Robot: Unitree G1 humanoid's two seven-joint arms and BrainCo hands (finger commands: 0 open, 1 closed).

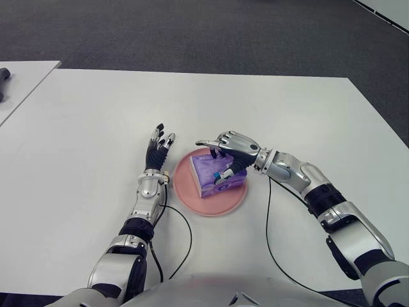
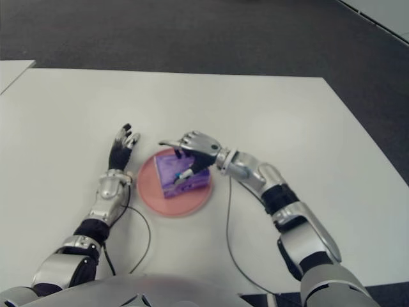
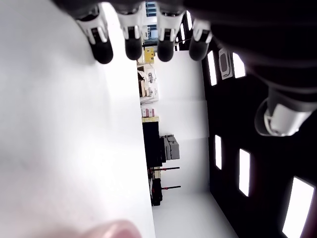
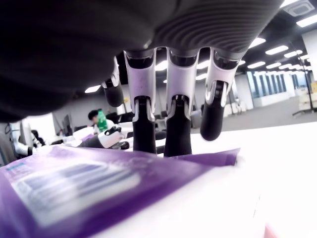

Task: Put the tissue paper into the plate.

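Two robot hands we see: right robot hand (image 1: 225, 153) loosely spread over the tissue pack (image 1: 216, 174) in the plate (image 1: 192, 195); left robot hand (image 1: 157, 148) spread, empty, beside it.

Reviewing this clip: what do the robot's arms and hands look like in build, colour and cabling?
Both arms are silver-grey metal shells with black joint bands. The left robot hand has a dark palm and silver fingers with black tips; the right robot hand has silver knuckle covers over black fingers. A thin black cable trails from the left wrist, and another from the right.
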